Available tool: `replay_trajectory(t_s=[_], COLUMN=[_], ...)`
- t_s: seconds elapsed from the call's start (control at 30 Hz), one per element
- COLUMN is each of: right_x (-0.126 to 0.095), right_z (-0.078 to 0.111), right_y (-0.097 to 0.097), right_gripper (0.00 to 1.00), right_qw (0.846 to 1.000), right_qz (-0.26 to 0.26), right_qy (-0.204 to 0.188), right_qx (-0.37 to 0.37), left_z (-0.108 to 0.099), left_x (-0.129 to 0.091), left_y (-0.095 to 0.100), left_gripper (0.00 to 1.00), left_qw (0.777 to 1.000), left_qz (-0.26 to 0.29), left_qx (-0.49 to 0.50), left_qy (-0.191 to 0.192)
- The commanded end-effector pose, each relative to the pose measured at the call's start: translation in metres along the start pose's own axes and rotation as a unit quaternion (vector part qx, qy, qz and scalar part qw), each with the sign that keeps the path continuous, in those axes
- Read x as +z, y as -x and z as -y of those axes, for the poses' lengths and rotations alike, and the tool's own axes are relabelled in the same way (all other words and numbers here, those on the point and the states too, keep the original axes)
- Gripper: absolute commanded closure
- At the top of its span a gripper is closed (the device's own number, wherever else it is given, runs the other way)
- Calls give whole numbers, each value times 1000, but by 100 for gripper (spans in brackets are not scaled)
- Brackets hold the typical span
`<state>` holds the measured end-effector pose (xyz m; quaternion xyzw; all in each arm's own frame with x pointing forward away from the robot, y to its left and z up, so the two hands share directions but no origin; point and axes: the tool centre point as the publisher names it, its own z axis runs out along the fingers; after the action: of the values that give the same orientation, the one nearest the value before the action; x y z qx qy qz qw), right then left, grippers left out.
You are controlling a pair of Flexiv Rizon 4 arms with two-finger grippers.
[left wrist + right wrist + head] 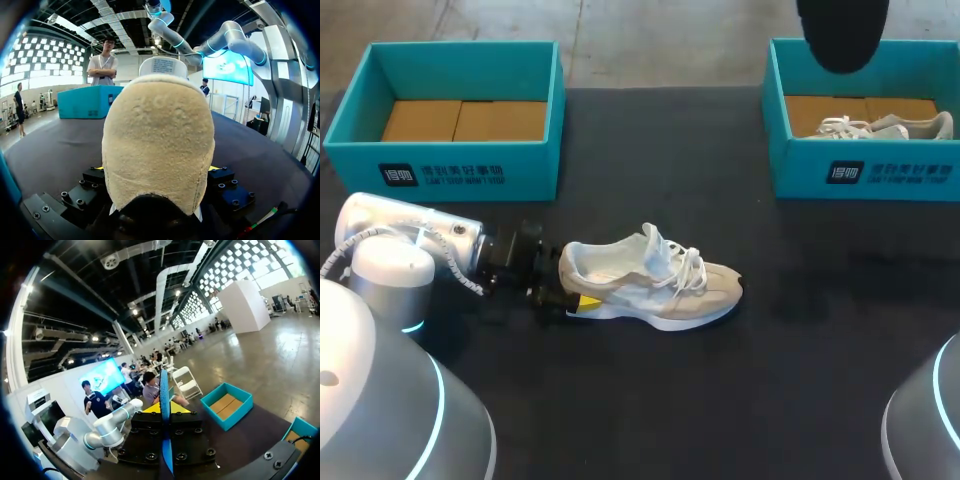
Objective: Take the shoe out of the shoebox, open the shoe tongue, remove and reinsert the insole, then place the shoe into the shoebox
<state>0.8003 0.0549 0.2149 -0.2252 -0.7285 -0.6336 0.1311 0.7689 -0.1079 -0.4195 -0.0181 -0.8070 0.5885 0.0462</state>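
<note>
Dark label with white logo and two lines of print on left box front, matching label on right box front, printed tag atop shoe, too small to read.

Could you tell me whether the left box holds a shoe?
No, the left box shows only its bare brown floor.

Table lies open around the shoe, but the left gripper blocks its heel.
</note>
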Motion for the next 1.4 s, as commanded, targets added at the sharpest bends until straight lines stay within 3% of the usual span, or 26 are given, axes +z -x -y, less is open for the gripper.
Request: replay_trajectory(t_s=[0.03,0.27,0.3,0.33,0.4,0.43,0.87,1.03,1.4], right_x=[1,1,1,1,1,1,1,1,1], right_z=[0,0,0,0,0,0,0,0,0], right_y=[0,0,0,0,0,0,0,0,0], right_gripper=[100,100,100,100,100,100,100,100,100], right_qw=[1000,1000,1000,1000,1000,1000,1000,1000,1000], right_qz=[0,0,0,0,0,0,0,0,0], right_qy=[0,0,0,0,0,0,0,0,0], right_qx=[0,0,0,0,0,0,0,0,0], left_z=[-2,0,0,0,0,-1,8,10,9], left_x=[0,0,1,1,1,1,-14,-30,-55], left_y=[1,0,0,0,-2,-3,-10,-13,-10], left_gripper=[100,100,95,78,21,0,0,0,0], left_qw=[1000,1000,1000,1000,1000,1000,998,996,990], left_qz=[0,-4,-3,-2,-4,-4,-25,-20,43], left_qx=[0,7,9,10,11,10,45,54,42], left_qy=[1,0,1,4,3,3,33,61,127])
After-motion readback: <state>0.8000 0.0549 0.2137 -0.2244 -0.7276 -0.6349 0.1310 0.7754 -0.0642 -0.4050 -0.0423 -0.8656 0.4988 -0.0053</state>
